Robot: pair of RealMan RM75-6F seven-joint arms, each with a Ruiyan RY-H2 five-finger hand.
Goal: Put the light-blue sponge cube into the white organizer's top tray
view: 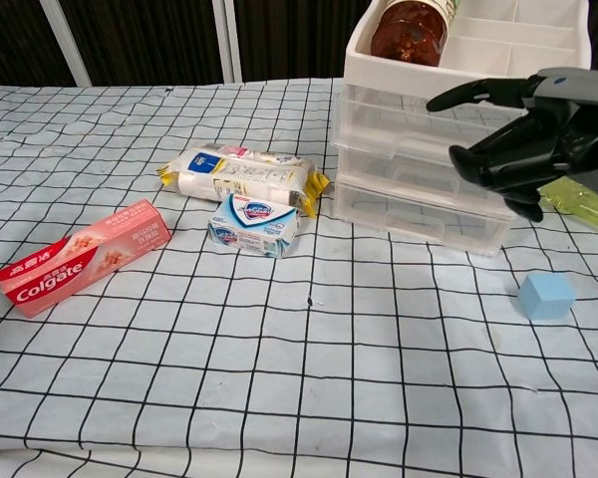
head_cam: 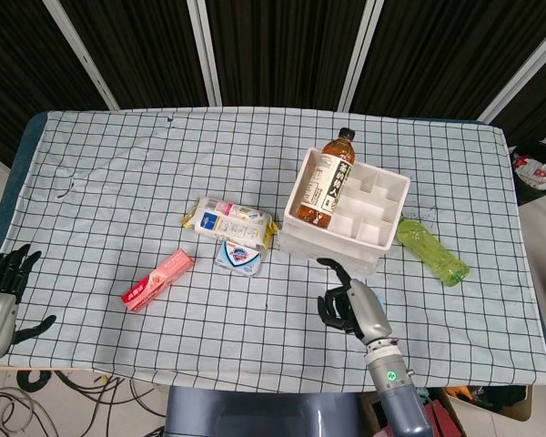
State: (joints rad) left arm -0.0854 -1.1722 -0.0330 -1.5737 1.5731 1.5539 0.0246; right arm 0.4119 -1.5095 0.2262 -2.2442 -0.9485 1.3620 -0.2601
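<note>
The bench [head_cam: 118, 155], under a checked cloth, carries the white organizer [head_cam: 350, 214], whose top tray already holds a brown bottle [head_cam: 328, 177] lying in its left compartment; the divided cells to the right of it look free. The right robot hand [view: 523, 139] hangs in the air before the organizer's drawer fronts, fingers spread and slightly curled, thumb reaching toward the top drawer, holding nothing. The left robot hand [head_cam: 5, 273] sits at the far left edge of the bench, fingers apart and likewise empty, well apart from everything the task concerns. The cube [view: 546, 296] rests on the cloth below the right robot hand and a little to its right in the chest view, on the robot's side of it, near but not touching; the head view hides the cube behind that hand. It is a cube, so there is no long axis to align with; its faces sit roughly square to the organizer front. Judgement: the right robot hand is plainly the nearer and should take the piece, first coming down and back toward the robot, then lifting up and forward over the tray rim just beyond it. A green bottle [head_cam: 432, 250] lies to the right of the hand, beside the organizer, and looks clear of that path.
</note>
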